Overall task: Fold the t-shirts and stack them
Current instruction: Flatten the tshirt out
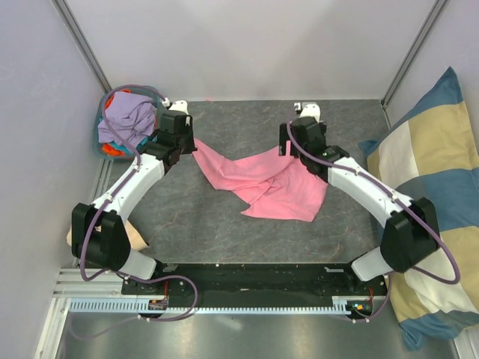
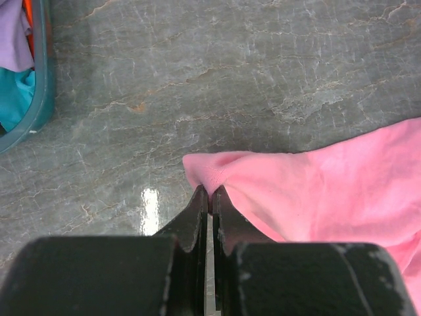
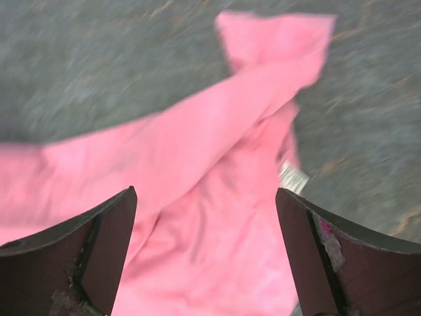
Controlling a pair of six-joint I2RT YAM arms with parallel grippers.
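A bright pink t-shirt (image 1: 263,183) lies crumpled and partly spread on the grey table. My left gripper (image 1: 193,145) is shut on its left corner, and the left wrist view shows the cloth (image 2: 316,191) pinched between the closed tips of the gripper (image 2: 211,192). My right gripper (image 1: 293,155) hovers open over the shirt's upper right part. In the blurred right wrist view the pink cloth (image 3: 197,158) fills the gap between the wide jaws of the gripper (image 3: 206,197), with a white label (image 3: 293,176) beside the right finger. Lavender (image 1: 131,116), orange (image 1: 111,149) and teal (image 2: 13,99) t-shirts lie piled in a basket.
The teal basket (image 1: 99,142) stands at the table's far left corner, close behind my left gripper. A large blue, tan and cream striped cushion (image 1: 438,202) leans along the right side. Metal frame posts (image 1: 82,41) rise at the back corners.
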